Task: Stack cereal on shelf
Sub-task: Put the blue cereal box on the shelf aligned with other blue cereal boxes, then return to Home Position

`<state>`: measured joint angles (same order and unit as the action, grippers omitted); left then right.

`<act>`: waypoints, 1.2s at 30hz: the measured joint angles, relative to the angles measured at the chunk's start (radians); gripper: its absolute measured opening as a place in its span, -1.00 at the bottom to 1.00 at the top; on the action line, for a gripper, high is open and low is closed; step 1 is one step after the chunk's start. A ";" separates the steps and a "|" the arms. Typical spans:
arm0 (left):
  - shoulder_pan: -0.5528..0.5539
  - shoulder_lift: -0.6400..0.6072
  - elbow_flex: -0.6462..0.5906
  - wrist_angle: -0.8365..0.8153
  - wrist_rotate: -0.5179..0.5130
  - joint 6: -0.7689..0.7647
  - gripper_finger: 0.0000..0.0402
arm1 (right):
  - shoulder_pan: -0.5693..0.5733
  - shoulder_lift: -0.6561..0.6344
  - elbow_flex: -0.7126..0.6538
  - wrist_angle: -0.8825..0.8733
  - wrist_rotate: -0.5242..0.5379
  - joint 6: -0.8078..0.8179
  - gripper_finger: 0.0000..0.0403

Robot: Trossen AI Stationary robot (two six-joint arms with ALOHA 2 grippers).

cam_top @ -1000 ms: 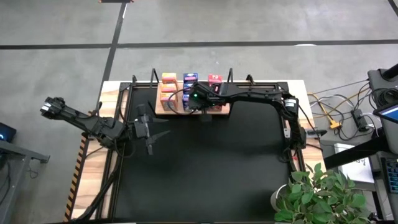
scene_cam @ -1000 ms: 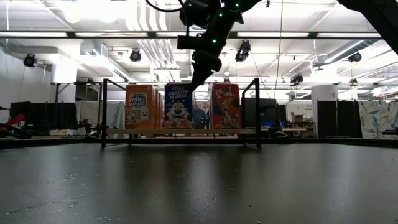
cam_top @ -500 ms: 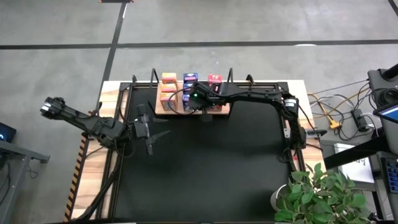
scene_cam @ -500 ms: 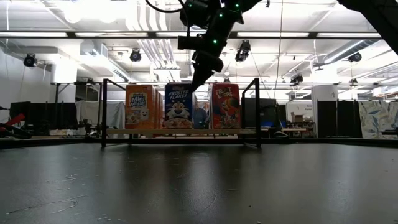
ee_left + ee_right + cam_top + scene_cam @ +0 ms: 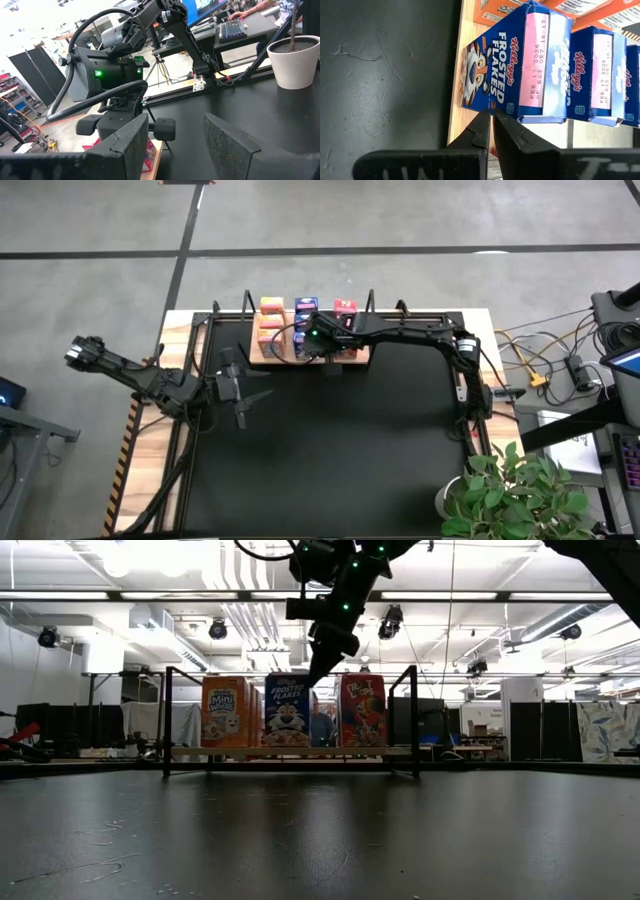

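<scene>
- Nothing is shifting since the earlier frames: both arms and every box are sitting exactly where they were.
- High view: the right gripper [image 5: 313,342] is hanging over the shelf [image 5: 262,356], which is lying at the mat's [image 5: 330,460] far edge, with the cereal [image 5: 271,305] standing on it in orange, blue and red rows. The left gripper [image 5: 255,399] is waiting over the mat's left part, well apart from the shelf, its fingers spread wide and holding nothing.
- Low view: three boxes are facing the camera on the shelf [image 5: 290,751], orange [image 5: 225,711], blue [image 5: 287,710] and red [image 5: 362,710], between the black posts. The right gripper [image 5: 318,672] is pointing down just above the blue box's top right corner, its tips looking pressed together.
- Left wrist view: the left fingers [image 5: 227,139] are standing wide apart and empty over the mat, with the right arm [image 5: 195,42] and a white pot [image 5: 295,62] beyond.
- Right wrist view: the right fingers [image 5: 507,131] are closing to a sliver with nothing between them, just beside the front blue box [image 5: 512,67]; a second blue box [image 5: 597,75] is standing behind it, orange boxes [image 5: 502,11] alongside.
</scene>
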<state>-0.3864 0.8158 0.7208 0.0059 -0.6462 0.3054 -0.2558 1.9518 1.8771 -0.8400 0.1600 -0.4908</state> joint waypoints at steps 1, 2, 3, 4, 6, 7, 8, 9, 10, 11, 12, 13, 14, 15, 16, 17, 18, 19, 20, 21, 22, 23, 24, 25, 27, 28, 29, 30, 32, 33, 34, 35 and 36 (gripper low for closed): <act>0.000 0.000 0.000 0.000 0.000 0.000 -0.14 | 0.001 -0.002 0.000 -0.002 0.000 0.001 -0.94; 0.000 0.000 0.000 0.000 0.000 0.000 -0.14 | 0.004 -0.007 0.000 -0.009 0.000 0.005 -0.94; 0.000 0.000 0.000 0.000 0.000 0.000 -0.14 | 0.010 -0.012 0.000 -0.016 0.001 0.009 -0.94; 0.000 0.000 0.000 0.000 0.000 0.000 -0.14 | 0.017 -0.020 0.000 -0.020 0.001 0.015 -0.94; 0.000 0.000 0.000 -0.005 0.000 0.000 -0.14 | 0.034 -0.044 0.000 -0.034 -0.002 0.028 -0.94; 0.000 0.000 0.000 -0.012 0.000 0.000 -0.14 | 0.043 -0.056 0.000 -0.035 -0.003 0.033 -0.94; 0.000 -0.002 0.000 -0.025 0.001 0.000 -0.14 | 0.054 -0.066 0.001 -0.037 -0.003 0.037 -0.94; -0.001 -0.004 0.000 -0.042 0.002 0.001 -0.14 | 0.065 -0.077 0.001 -0.041 -0.003 0.044 -0.94; -0.001 -0.007 0.000 -0.055 0.003 -0.003 -0.14 | 0.076 -0.087 0.001 -0.050 -0.003 0.047 -0.94; -0.004 -0.013 0.000 -0.069 0.004 -0.012 -0.14 | 0.088 -0.097 0.001 -0.056 -0.003 0.052 -0.94; -0.007 -0.019 0.000 -0.084 0.003 -0.021 -0.14 | 0.101 -0.110 -0.001 -0.055 -0.003 0.054 -0.94; -0.011 -0.026 0.000 -0.095 0.004 -0.031 -0.14 | 0.113 -0.127 -0.008 -0.052 -0.004 0.058 -0.94; -0.018 -0.033 -0.001 -0.105 0.004 -0.039 -0.14 | 0.126 -0.143 -0.018 -0.051 -0.004 0.061 -0.94; -0.025 -0.042 -0.003 -0.116 0.006 -0.047 -0.14 | 0.139 -0.163 -0.029 -0.045 -0.004 0.067 -0.94; -0.032 -0.053 -0.006 -0.129 0.008 -0.053 -0.14 | 0.151 -0.183 -0.043 -0.040 -0.006 0.075 -0.94; -0.041 -0.064 -0.009 -0.140 0.008 -0.057 -0.14 | 0.165 -0.205 -0.059 -0.040 -0.006 0.084 -0.94; -0.049 -0.076 -0.011 -0.149 0.009 -0.061 -0.14 | 0.179 -0.226 -0.076 -0.038 -0.006 0.096 -0.94; -0.058 -0.090 -0.014 -0.162 0.010 -0.064 -0.14 | 0.193 -0.250 -0.096 -0.031 -0.006 0.109 -0.94; -0.068 -0.105 -0.016 -0.179 0.010 -0.071 -0.14 | 0.207 -0.278 -0.120 -0.020 -0.007 0.122 -0.94; -0.075 -0.120 -0.017 -0.196 0.010 -0.080 -0.14 | 0.221 -0.306 -0.146 -0.007 -0.006 0.133 -0.94; -0.084 -0.135 -0.018 -0.212 0.010 -0.089 -0.14 | 0.237 -0.335 -0.174 0.009 -0.006 0.141 -0.94; -0.091 -0.151 -0.022 -0.226 0.010 -0.097 -0.14 | 0.252 -0.366 -0.203 0.027 -0.006 0.148 -0.94; -0.098 -0.166 -0.027 -0.245 0.010 -0.106 -0.14 | 0.266 -0.398 -0.236 0.045 -0.006 0.154 -0.94; -0.103 -0.181 -0.033 -0.255 0.011 -0.116 -0.14 | 0.281 -0.430 -0.270 0.064 -0.007 0.159 -0.94; -0.106 -0.208 -0.050 -0.258 0.016 -0.128 -0.14 | 0.309 -0.499 -0.344 0.096 -0.010 0.164 -0.94; -0.107 -0.223 -0.061 -0.257 0.033 -0.132 -0.14 | 0.323 -0.538 -0.385 0.117 -0.011 0.170 -0.94; -0.107 -0.239 -0.074 -0.257 0.049 -0.135 -0.14 | 0.336 -0.577 -0.426 0.143 -0.011 0.178 -0.94; -0.107 -0.255 -0.089 -0.254 0.068 -0.137 -0.14 | 0.349 -0.616 -0.466 0.173 -0.010 0.183 -0.94; -0.107 -0.283 -0.120 -0.249 0.094 -0.149 -0.14 | 0.372 -0.695 -0.548 0.234 -0.010 0.185 -0.94; -0.107 -0.297 -0.134 -0.249 0.104 -0.158 -0.14 | 0.384 -0.734 -0.588 0.261 -0.010 0.184 -0.94; -0.107 -0.314 -0.149 -0.247 0.109 -0.166 -0.14 | 0.396 -0.772 -0.627 0.287 -0.011 0.182 -0.94; -0.107 -0.331 -0.165 -0.241 0.109 -0.172 -0.14 | 0.407 -0.808 -0.665 0.314 -0.011 0.180 -0.94; -0.107 -0.347 -0.181 -0.235 0.110 -0.177 -0.14 | 0.417 -0.844 -0.702 0.340 -0.011 0.180 -0.94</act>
<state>-0.4931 0.4683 0.5399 -0.2287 -0.5365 0.1280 0.1610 1.1080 1.1750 -0.5002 0.1489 -0.3103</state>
